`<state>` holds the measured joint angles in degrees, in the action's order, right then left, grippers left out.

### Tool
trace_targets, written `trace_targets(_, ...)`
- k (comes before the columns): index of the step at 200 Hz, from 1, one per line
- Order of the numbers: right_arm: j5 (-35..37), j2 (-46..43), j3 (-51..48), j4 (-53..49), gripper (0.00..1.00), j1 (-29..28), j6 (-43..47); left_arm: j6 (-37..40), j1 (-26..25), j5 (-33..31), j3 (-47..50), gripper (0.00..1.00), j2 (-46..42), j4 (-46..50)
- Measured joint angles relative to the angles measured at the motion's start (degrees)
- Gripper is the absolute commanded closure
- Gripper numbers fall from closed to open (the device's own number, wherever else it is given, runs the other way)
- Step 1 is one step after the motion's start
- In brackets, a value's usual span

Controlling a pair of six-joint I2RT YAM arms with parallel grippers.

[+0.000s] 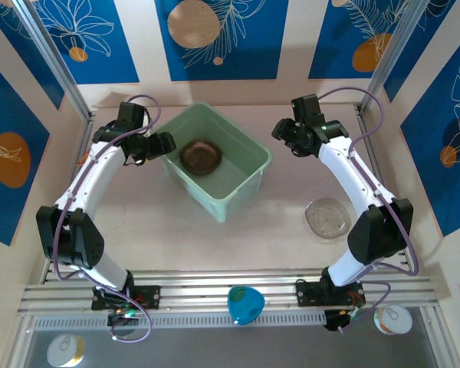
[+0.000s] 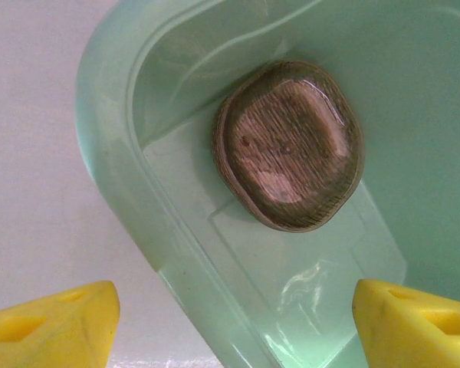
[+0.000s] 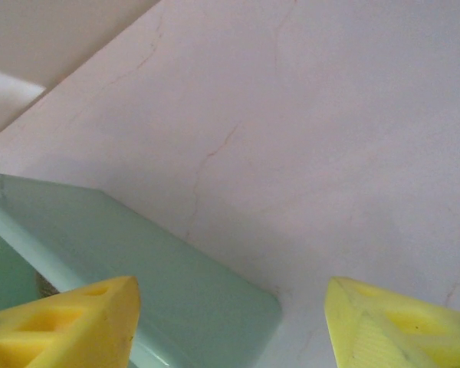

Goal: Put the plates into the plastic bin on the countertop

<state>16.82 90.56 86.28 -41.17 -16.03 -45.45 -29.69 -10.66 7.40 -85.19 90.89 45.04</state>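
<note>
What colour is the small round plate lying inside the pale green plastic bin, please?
The plate is streaky brown; it is clearest in the left wrist view.

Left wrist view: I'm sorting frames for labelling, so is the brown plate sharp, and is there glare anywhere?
Left wrist: the brown plate is sharp, with pale glare patches on its glossy face and on the bin floor; the yellow fingers are blurred. Right wrist: even light, fingers soft. Top view: sharp, soft shadows.

i see brown plates (image 1: pixel 200 156) stacked inside the mint bin (image 1: pixel 241 201), askew toward the countertop (image 1: pixel 184 230) far edge; one clear plate (image 1: pixel 326 217) lies flat near its right edge.
</note>
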Motion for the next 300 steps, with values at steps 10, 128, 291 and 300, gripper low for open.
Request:
trace_targets(10, -1.2, -0.8, -1.7, -0.1, 0.34, 1.0, 0.3, 0.0, -0.1, 0.0, -0.5, 0.21, 0.2, 0.0)
trace_targets(128, -9.1, -18.6, -32.4, -13.1, 0.28, 15.1, -4.0, 0.0, -2.1, -3.2, 3.7, 0.21, -9.0, 0.7)
trace_targets(291, -13.2, -13.4, -47.1, 4.9, 0.27, 20.2, -1.3, -1.5, -2.4, -0.9, 12.2, 0.21, -14.4, -3.5)
trace_targets(300, -13.5, -12.5, -47.1, 5.7, 0.27, 19.8, -1.3, -1.5, -2.4, -0.8, 12.2, 0.21, -14.4, -3.7)
